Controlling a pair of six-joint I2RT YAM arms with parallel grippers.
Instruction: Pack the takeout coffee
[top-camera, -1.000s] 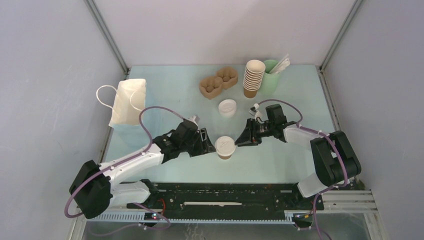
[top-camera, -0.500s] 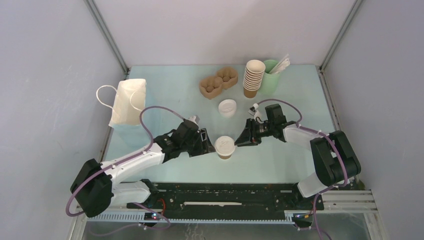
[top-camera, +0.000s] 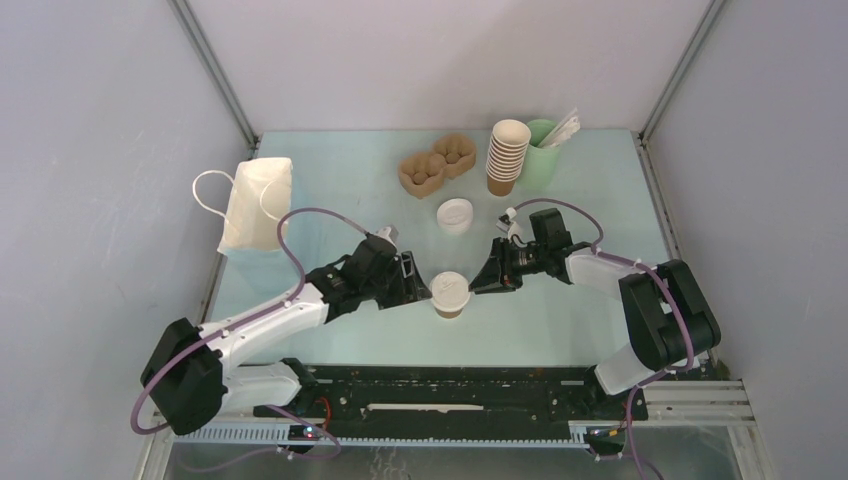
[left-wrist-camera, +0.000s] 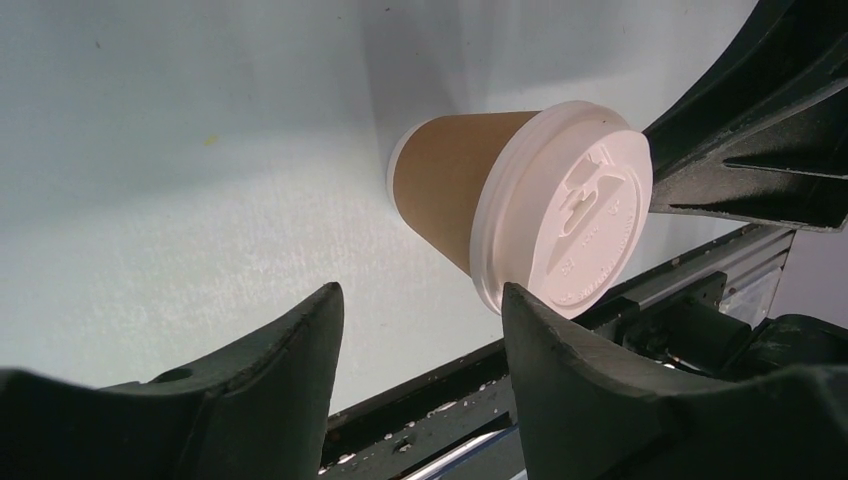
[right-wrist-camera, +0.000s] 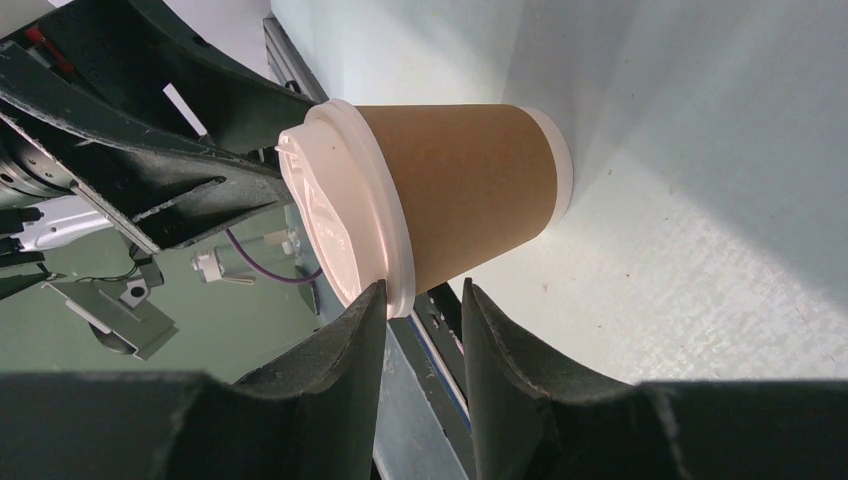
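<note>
The takeout coffee (top-camera: 451, 294), a small brown paper cup with a white lid, stands upright near the table's front middle. My left gripper (top-camera: 421, 291) is just left of it, open, with nothing between its fingers. In the left wrist view the cup (left-wrist-camera: 455, 190) and its lid (left-wrist-camera: 580, 215) lie beyond my left gripper (left-wrist-camera: 420, 300), whose right fingertip is close to the lid's rim. My right gripper (top-camera: 483, 281) is at the cup's right side, jaws a narrow gap apart. In the right wrist view the lid's rim (right-wrist-camera: 395, 270) meets one fingertip of my right gripper (right-wrist-camera: 422, 295).
A white paper bag (top-camera: 256, 205) with handles lies at the left. Farther back are a brown cup carrier (top-camera: 437, 166), a stack of lidless brown cups (top-camera: 507, 156), a pale green cup of sticks (top-camera: 541, 155) and a loose white lid (top-camera: 455, 216).
My left gripper has edged slightly toward the cup. The cup and the right arm have stayed where they were.
</note>
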